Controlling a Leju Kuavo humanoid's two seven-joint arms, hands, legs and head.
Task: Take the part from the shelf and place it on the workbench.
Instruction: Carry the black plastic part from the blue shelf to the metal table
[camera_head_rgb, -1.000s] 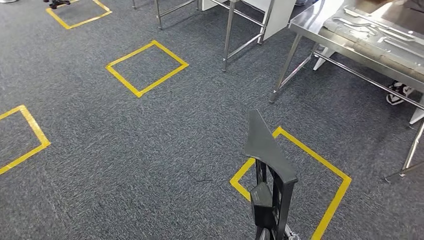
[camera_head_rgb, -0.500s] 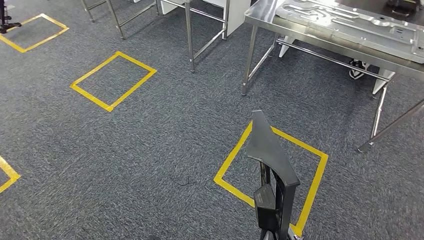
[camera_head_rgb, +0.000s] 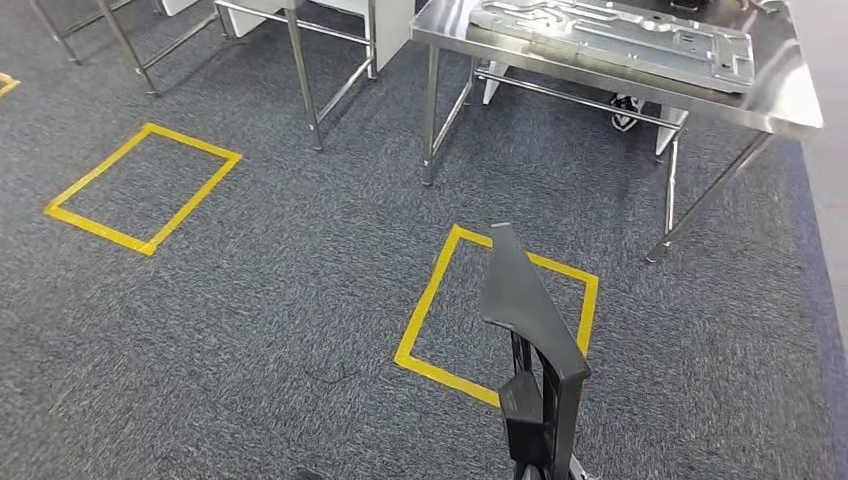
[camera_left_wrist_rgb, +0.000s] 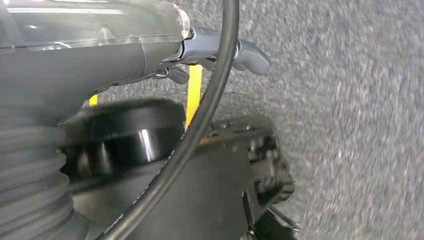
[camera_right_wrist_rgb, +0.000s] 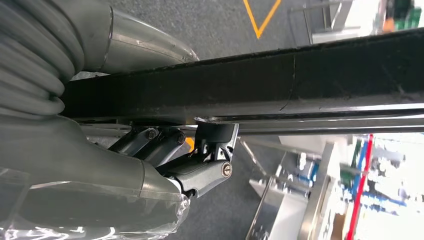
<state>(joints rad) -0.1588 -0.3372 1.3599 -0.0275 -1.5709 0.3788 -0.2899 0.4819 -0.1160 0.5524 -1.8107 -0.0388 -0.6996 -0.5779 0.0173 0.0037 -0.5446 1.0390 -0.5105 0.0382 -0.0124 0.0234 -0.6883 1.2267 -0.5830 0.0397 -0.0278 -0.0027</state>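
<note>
Right wrist view, right hand (camera_right_wrist_rgb: 165, 150) fingers curled under black part (camera_right_wrist_rgb: 300, 80) (gripping it), left hand (camera_left_wrist_rgb: 220, 50) grip unclear.

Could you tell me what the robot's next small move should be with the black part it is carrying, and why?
Probably keep turning right toward the steel workbench. The right hand grips the black part, which is over the carpet at the yellow floor square, apart from the bench. A large metal panel covers much of the bench top.
</note>
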